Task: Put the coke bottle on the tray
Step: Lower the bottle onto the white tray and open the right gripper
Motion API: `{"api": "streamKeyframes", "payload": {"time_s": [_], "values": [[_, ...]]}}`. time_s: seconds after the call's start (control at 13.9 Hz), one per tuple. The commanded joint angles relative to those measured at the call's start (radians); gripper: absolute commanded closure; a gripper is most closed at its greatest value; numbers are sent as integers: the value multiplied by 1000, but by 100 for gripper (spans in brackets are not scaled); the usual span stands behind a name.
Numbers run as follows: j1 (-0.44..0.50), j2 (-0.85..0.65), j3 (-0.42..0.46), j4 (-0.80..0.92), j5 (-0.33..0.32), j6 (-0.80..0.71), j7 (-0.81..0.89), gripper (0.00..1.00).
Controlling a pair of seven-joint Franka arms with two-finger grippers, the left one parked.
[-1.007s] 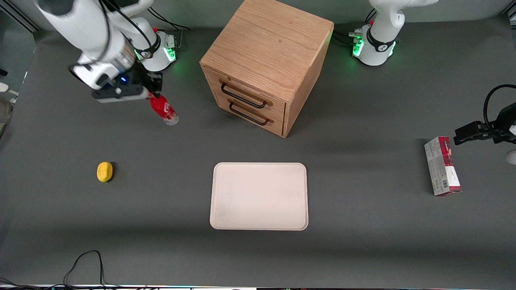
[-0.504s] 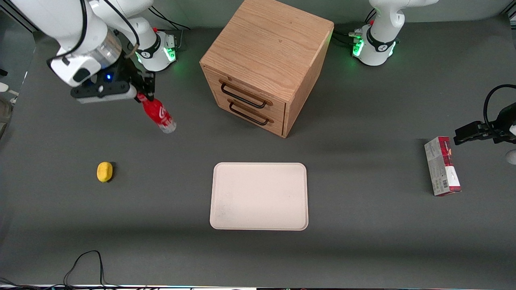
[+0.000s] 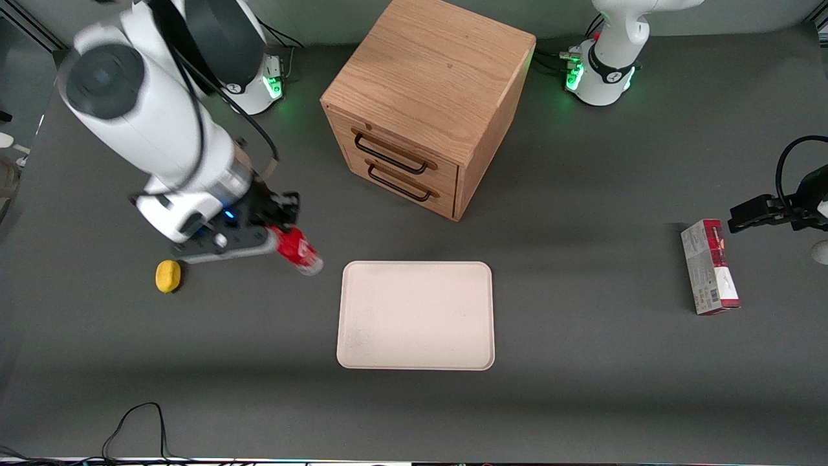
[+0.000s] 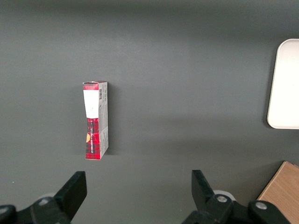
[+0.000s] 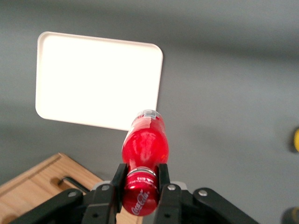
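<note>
Two fingers (image 5: 162,179) of my gripper (image 5: 141,181) pinch the coke bottle (image 5: 145,142) at its neck so it hangs clear above the tabletop (image 3: 582,388), near the tray (image 3: 415,315) at the working arm's end, ready to carry over.

We see the tray (image 3: 415,315) near the middle of the table (image 3: 582,401), nearer the front camera than the drawer cabinet (image 3: 424,103). Our gripper (image 3: 279,236) holds the coke bottle (image 3: 297,250) by its neck above the table, beside the tray toward the working arm's end. The lemon (image 3: 168,276) lies farther that way; the carton (image 3: 709,266) lies toward the parked arm's end.
</note>
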Motion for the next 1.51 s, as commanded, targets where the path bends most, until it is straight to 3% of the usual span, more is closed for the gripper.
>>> {"api": "streamKeyframes", "payload": {"time_s": [0.0, 0.29, 0.72, 1.29, 1.37, 1.44], "values": [[7, 122, 27, 206, -5, -27, 4, 89], [27, 183, 27, 205, -74, 55, -67, 89], [16, 358, 16, 196, -76, 232, -70, 89], [-6, 462, 13, 189, -82, 296, -73, 88], [-6, 462, 13, 185, -82, 306, -72, 78], [-6, 462, 13, 171, -82, 319, -64, 21]]}}
